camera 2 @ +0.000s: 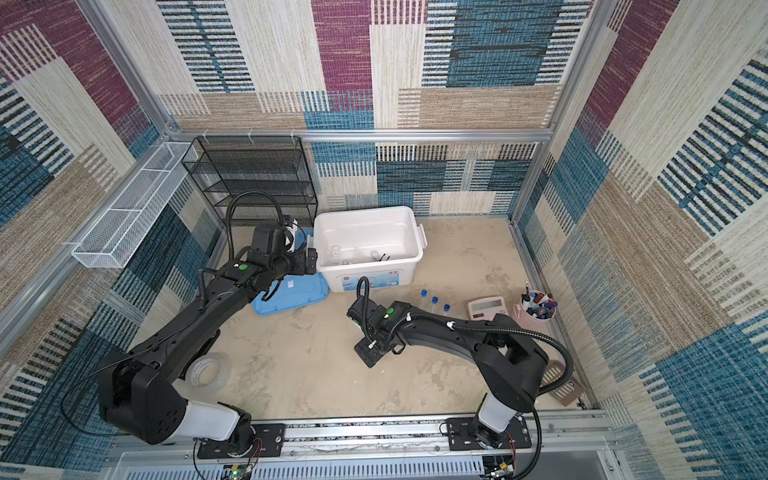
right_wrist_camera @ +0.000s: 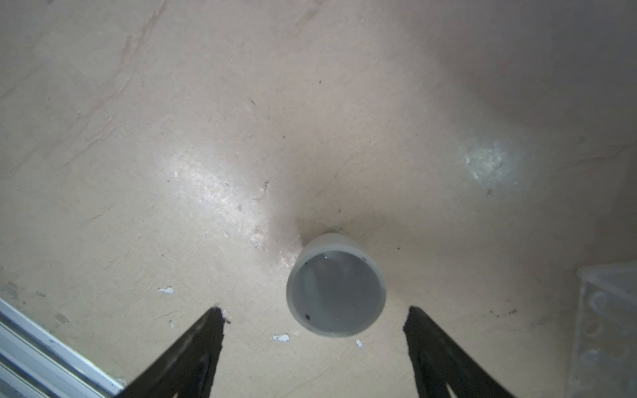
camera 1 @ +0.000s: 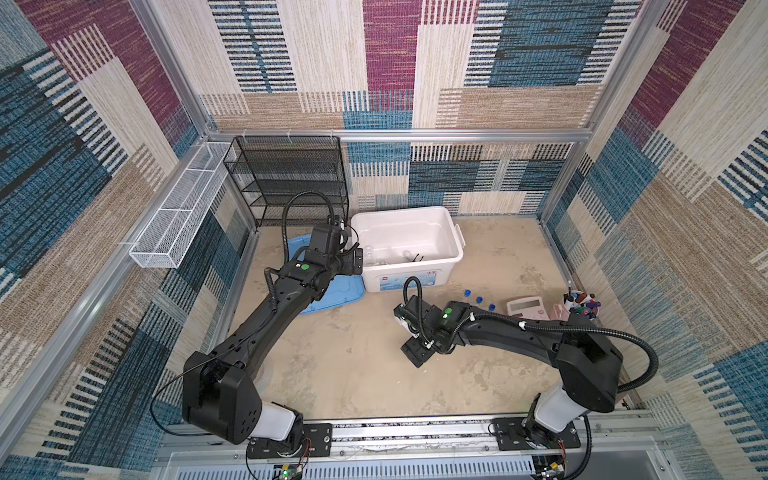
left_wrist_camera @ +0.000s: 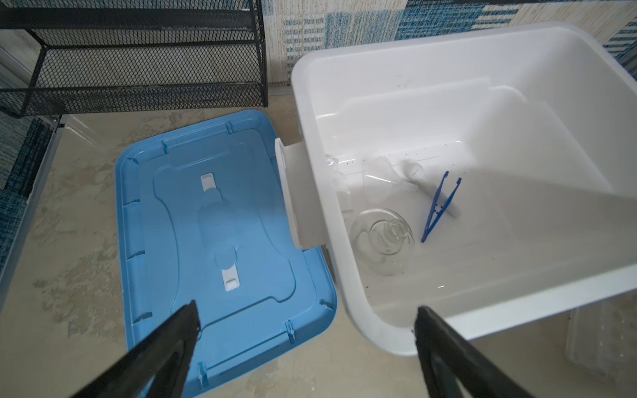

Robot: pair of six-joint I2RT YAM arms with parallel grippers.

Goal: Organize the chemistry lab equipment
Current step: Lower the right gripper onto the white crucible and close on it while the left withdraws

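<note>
- Right claw (right_wrist_camera: 314, 312): fingers spread wide and empty, pointing down at the worktop (right_wrist_camera: 172, 138), touching nothing.
- The small white mortar (right_wrist_camera: 336, 293) stands upright between and just beyond the fingertips, mouth up, with a gap on each side.
- The clear plastic rack (right_wrist_camera: 606, 310) sits near the mortar.
- Left claw (left_wrist_camera: 306, 306): fully spread and empty, hovering over a corner of the white bin (left_wrist_camera: 344, 55) and the blue lid (left_wrist_camera: 224, 224), which lies flat beside the bin.
- In the bin:
  - The dark blue tweezers (left_wrist_camera: 441, 206) lie flat, their long axis crossing the white pestle (left_wrist_camera: 415, 172), split tips pointing away from the claw.
  - The funnel (left_wrist_camera: 379, 179) lies on its side.
  - The clear glass flask (left_wrist_camera: 382, 237) stands neck up.
- Three blue-capped test tubes (camera 1: 479, 299) stand in a row, caps up, between the bin and the pink calculator (camera 1: 525, 309).
</note>
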